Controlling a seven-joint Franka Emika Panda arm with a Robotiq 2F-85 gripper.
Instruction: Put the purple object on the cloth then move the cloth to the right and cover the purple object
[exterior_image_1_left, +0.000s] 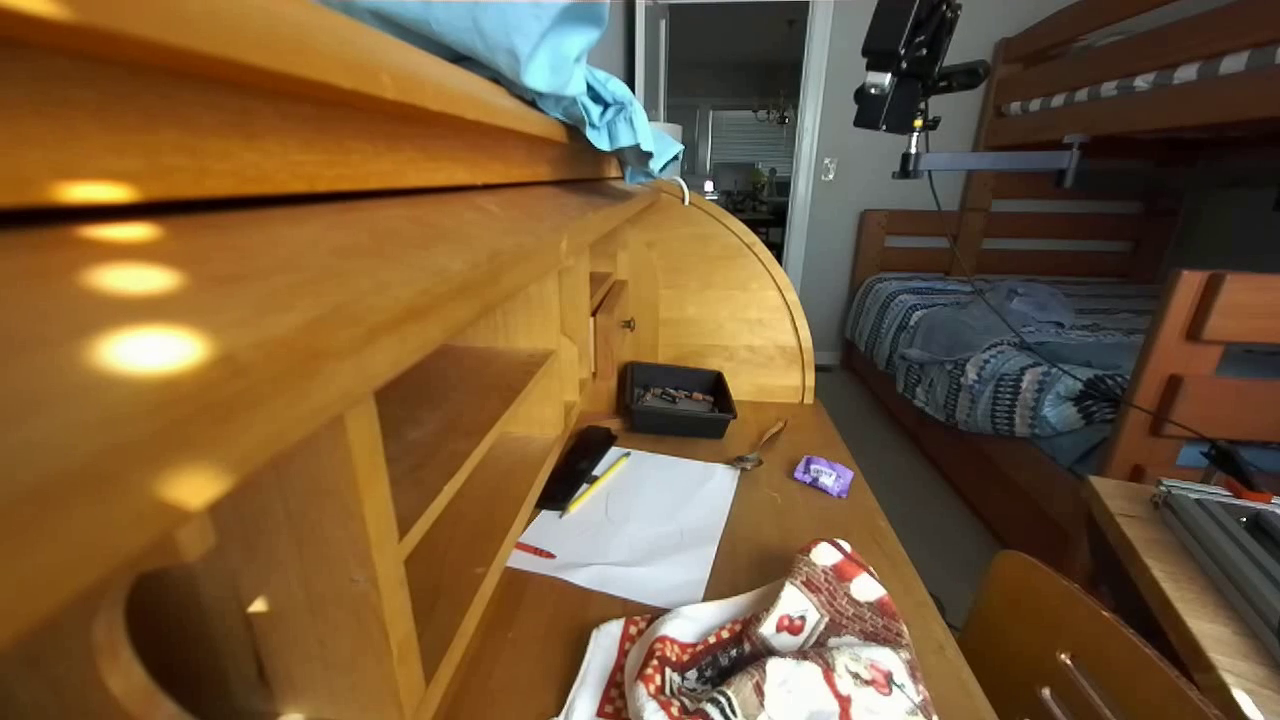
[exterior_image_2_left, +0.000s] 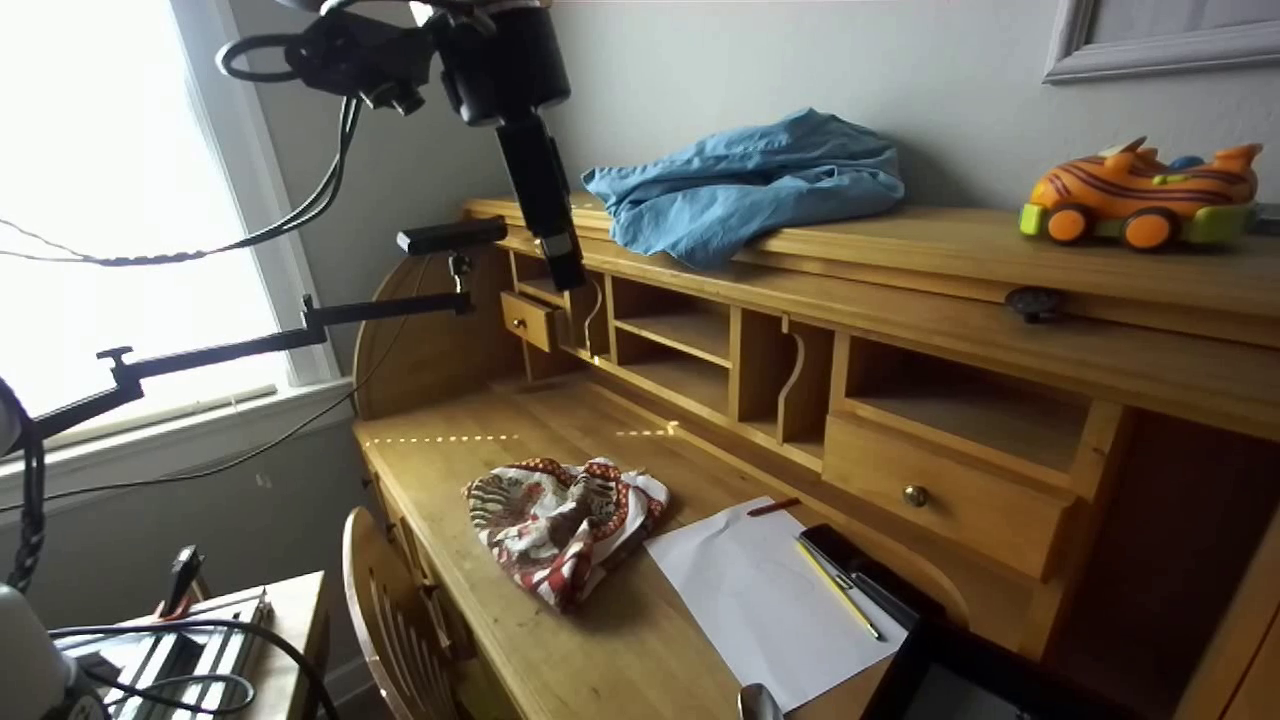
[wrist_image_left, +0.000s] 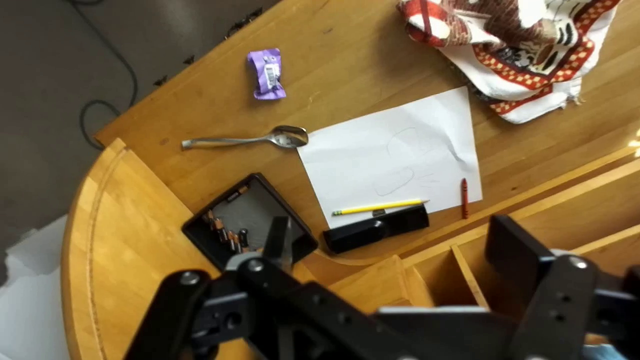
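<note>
Although it holds nothing, the black two-fingered metal gripper has its fingers spread wide apart, well above a honey-coloured wooden desk. This lone gripper must make the reach. From it, the small, crinkled light-purple packet with a white label lies toward the upper left of the wrist view, beyond a black rectangular plastic tray of what look like batteries and past a shiny metal spoon. It rests on bare wood near the desk's front edge. Its long axis runs almost up and down in that view, roughly square to the line between the fingertips; I judge that little turning would be needed to close across its narrow width.

Well to the right of the packet there, beside a corner of a white rectangular paper sheet, lies the rumpled soft cloth, printed in red, white and dark brown. The packet is not yet on it. The wrist view's top edge cuts the cloth off. In an exterior view, the cloth shows whole, but the packet is not visible and the gripper is too side-on to read its spread. In an exterior view, the packet shows and so does the gripper.
</note>
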